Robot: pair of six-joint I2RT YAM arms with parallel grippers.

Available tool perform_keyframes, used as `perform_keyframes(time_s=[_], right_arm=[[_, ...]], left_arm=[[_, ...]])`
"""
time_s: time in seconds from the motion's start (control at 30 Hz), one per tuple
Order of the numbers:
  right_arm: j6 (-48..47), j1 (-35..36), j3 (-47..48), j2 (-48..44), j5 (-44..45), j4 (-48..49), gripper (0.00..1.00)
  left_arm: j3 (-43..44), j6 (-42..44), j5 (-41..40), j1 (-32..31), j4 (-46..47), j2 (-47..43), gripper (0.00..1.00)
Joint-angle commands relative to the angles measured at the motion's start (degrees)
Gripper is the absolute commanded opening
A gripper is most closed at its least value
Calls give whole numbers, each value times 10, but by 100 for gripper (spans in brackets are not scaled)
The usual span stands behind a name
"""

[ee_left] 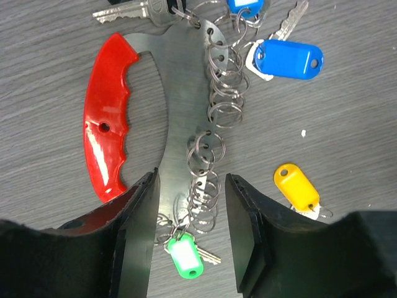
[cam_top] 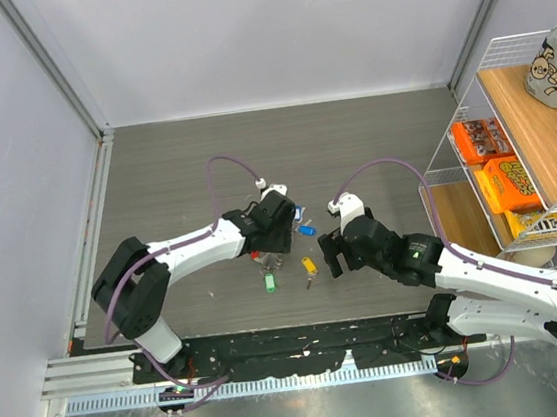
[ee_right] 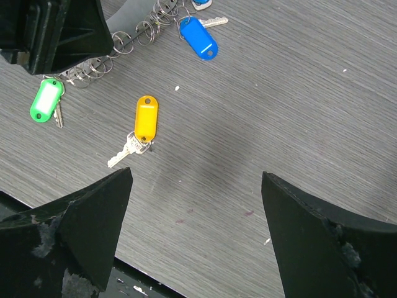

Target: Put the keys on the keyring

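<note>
The keyring is a row of thin metal rings (ee_left: 224,93) strung along a flat steel holder (ee_left: 180,81) with a red handle (ee_left: 105,118). My left gripper (ee_left: 190,177) stands over the holder's narrow end, open, with the lower rings (ee_left: 205,186) between its jaws. A green-tagged key (ee_left: 186,257) hangs from those rings. A blue-tagged key (ee_left: 288,59) lies at the upper rings. The yellow-tagged key (ee_right: 146,118) lies loose on the table. My right gripper (ee_right: 195,175) hovers wide open and empty to the right of it.
A wire shelf (cam_top: 455,163) with orange boxes (cam_top: 507,182) stands at the right edge. Grey walls close the table's left and back. A black rail (cam_top: 294,348) runs along the near edge. A black-tagged key (ee_left: 124,11) lies by the handle's top.
</note>
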Motion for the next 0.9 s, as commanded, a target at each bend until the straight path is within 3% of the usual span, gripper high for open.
perform_keyframes(time_s=[0.0,0.27,0.87], right_arm=[[4,3,-1,-11,17,10,92],[2,3,0,-5,17,10,92],[5,3,4,4,3,17,92]], left_arm=[[39,-12,14,8,16,21,51],[39,-17,31,17,22,44,41],[-35,-32,43,18,39,-1,41]])
